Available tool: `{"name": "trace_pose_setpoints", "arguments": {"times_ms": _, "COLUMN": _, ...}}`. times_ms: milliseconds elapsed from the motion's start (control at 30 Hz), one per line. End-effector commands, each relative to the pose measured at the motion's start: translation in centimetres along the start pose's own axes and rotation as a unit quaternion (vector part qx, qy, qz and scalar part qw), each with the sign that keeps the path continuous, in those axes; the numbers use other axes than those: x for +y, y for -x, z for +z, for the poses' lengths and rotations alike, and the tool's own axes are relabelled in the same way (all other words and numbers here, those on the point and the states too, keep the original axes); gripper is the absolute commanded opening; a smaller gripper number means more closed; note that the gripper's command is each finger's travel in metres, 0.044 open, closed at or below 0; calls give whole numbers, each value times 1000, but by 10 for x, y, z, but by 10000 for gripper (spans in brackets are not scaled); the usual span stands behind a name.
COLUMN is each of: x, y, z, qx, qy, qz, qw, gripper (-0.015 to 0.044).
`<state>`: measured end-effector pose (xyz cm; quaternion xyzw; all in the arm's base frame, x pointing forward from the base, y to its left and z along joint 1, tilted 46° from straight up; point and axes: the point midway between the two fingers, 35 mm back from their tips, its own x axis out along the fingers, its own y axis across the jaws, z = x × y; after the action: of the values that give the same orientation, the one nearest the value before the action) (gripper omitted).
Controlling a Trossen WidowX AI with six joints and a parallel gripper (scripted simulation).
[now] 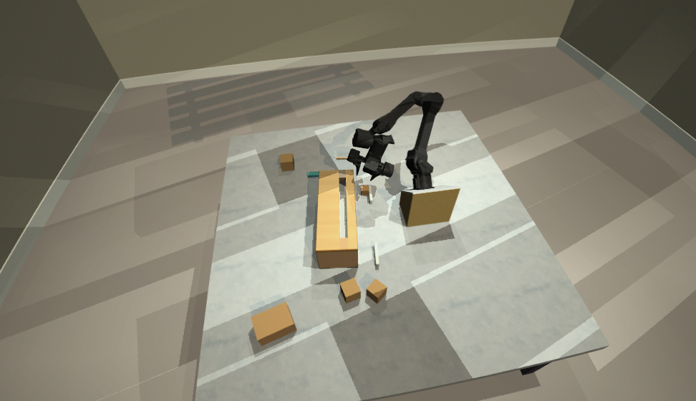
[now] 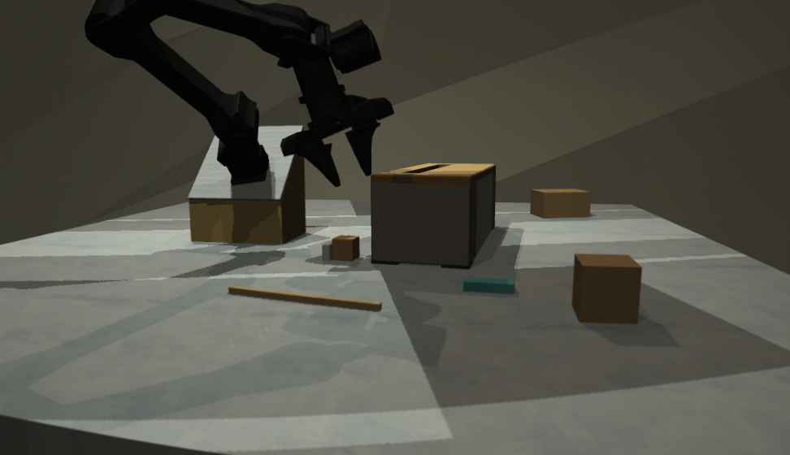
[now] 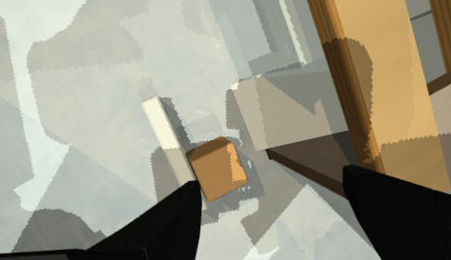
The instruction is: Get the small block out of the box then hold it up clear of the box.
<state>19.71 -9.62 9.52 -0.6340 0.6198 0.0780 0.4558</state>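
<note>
- Top view: small block (image 1: 364, 190) (image 2: 345, 248) (image 3: 220, 170) is on the table (image 1: 513, 283) (image 2: 232, 357) (image 3: 107, 89), near centre of frame, just right of the box (image 1: 328, 212) (image 2: 420, 223) (image 3: 380, 71), so outside it. Tool (image 1: 365, 175) (image 2: 353, 179) (image 3: 270, 184) is above the box's upper right corner. Box has a long slot in its top; nothing loose made out inside. Getting-out part looks done, pick-up and hold remain.
- Exterior view: tool open, fingers apart, nothing between them, tips up around the height of the box top. Block upright left of the box, apart from it, white strip (image 1: 370, 197) (image 2: 327, 251) (image 3: 160, 122) on its left. Box upright; near end wall opaque, contents hidden from here.
- Wrist view: block between the fingertips in the frame but below them, not held. Probably light and stiff, flat faces, not fragile; slipperiness can't tell. Best hold: two opposite side faces, low and centred. Left face is right by the strip, touching or not can't tell. Upper and lower faces look freer, may need a wrist turn. A crooked pinch could twist it out; right finger could catch the box edge on the way down. Clear panel shows part of the interior at upper right, no block seen there.
</note>
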Motion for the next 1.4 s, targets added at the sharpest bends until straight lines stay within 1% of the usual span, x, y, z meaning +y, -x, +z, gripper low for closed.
{"name": "trace_pose_setpoints", "arguments": {"times_ms": 0, "x": 11, "y": -16, "z": 1, "qx": 0, "qy": -367, "qz": 16, "qw": 930, "gripper": 285}}
{"name": "trace_pose_setpoints", "arguments": {"times_ms": 133, "x": 11, "y": -21, "z": -1, "qx": 0, "qy": -562, "qz": 14, "qw": 827, "gripper": 285}}
{"name": "trace_pose_setpoints", "arguments": {"times_ms": 167, "x": 11, "y": -23, "z": -1, "qx": 0, "qy": -595, "qz": 14, "qw": 804, "gripper": 285}}
{"name": "trace_pose_setpoints", "arguments": {"times_ms": 400, "x": 11, "y": -28, "z": -3, "qx": -1, "qy": -768, "qz": 12, "qw": 641, "gripper": 285}}
{"name": "trace_pose_setpoints", "arguments": {"times_ms": 533, "x": 11, "y": -31, "z": -4, "qx": -2, "qy": -847, "qz": 10, "qw": 532, "gripper": 285}}
{"name": "trace_pose_setpoints", "arguments": {"times_ms": 667, "x": 11, "y": -34, "z": -6, "qx": -4, "qy": -911, "qz": 8, "qw": 411, "gripper": 285}}
{"name": "trace_pose_setpoints", "arguments": {"times_ms": 833, "x": 10, "y": -37, "z": -9, "qx": -8, "qy": -968, "qz": 4, "qw": 252, "gripper": 285}}
{"name": "trace_pose_setpoints", "arguments": {"times_ms": 1000, "x": 10, "y": -40, "z": -13, "qx": -12, "qy": -996, "qz": 1, "qw": 84, "gripper": 285}}
{"name": "trace_pose_setpoints", "arguments": {"times_ms": 1167, "x": 10, "y": -44, "z": -17, "qx": -16, "qy": -996, "qz": -2, "qw": -85, "gripper": 285}}
{"name": "trace_pose_setpoints", "arguments": {"times_ms": 1367, "x": 8, "y": -46, "z": -19, "qx": -27, "qy": -959, "qz": 0, "qw": -281, "gripper": 285}}
